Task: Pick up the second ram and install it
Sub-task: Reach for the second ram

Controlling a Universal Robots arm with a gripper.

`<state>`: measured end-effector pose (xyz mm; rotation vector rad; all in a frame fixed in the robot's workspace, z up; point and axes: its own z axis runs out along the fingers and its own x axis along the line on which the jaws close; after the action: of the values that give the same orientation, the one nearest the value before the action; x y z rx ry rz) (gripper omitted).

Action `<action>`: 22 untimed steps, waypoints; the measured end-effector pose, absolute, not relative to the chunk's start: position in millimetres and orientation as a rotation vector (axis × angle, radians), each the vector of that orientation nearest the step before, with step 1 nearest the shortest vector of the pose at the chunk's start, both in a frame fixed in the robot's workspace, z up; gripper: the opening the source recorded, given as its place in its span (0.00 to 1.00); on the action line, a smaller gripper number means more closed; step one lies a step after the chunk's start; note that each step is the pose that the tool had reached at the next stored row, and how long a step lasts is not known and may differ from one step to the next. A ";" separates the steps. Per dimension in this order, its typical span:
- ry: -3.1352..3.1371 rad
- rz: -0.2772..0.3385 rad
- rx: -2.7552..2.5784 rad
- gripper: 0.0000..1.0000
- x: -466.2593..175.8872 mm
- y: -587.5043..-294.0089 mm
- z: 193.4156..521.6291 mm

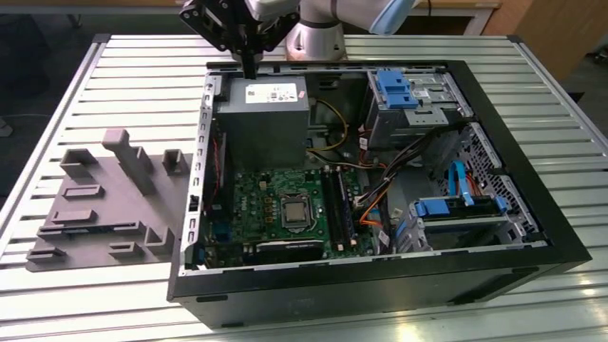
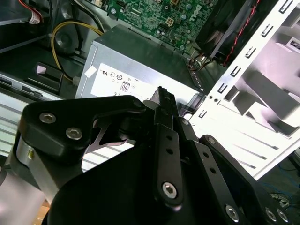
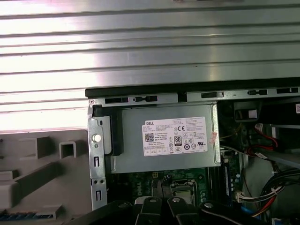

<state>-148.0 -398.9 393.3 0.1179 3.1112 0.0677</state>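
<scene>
One open computer case [image 1: 380,292] holds motherboard [image 1: 275,206], power supply [image 1: 261,121]; gripper [image 1: 249,71], jaws together, hovers over latter.

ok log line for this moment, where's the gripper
gripper: shut | position: above power supply in open pc case | grey fixture: on table, exterior view's left of case

I see an open computer case [image 1: 380,293] lying on the slatted metal surface [image 1: 114,78]. Inside it, a grey power supply [image 1: 261,121] sits just beside a green motherboard [image 1: 275,206], with blue drive brackets [image 1: 394,85] towards the exterior view's right. A grey fixture plate [image 1: 105,206] lies beside the case, on the exterior view's left.
</scene>
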 end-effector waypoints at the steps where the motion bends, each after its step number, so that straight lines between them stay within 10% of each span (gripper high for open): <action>1: 3.111 0.068 0.118 0.11 -148.4 -398.9 393.3; 22: 3.111 0.068 0.118 0.11 -157.1 -398.9 393.3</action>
<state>-157.1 -398.9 393.3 0.1178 3.1106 0.0678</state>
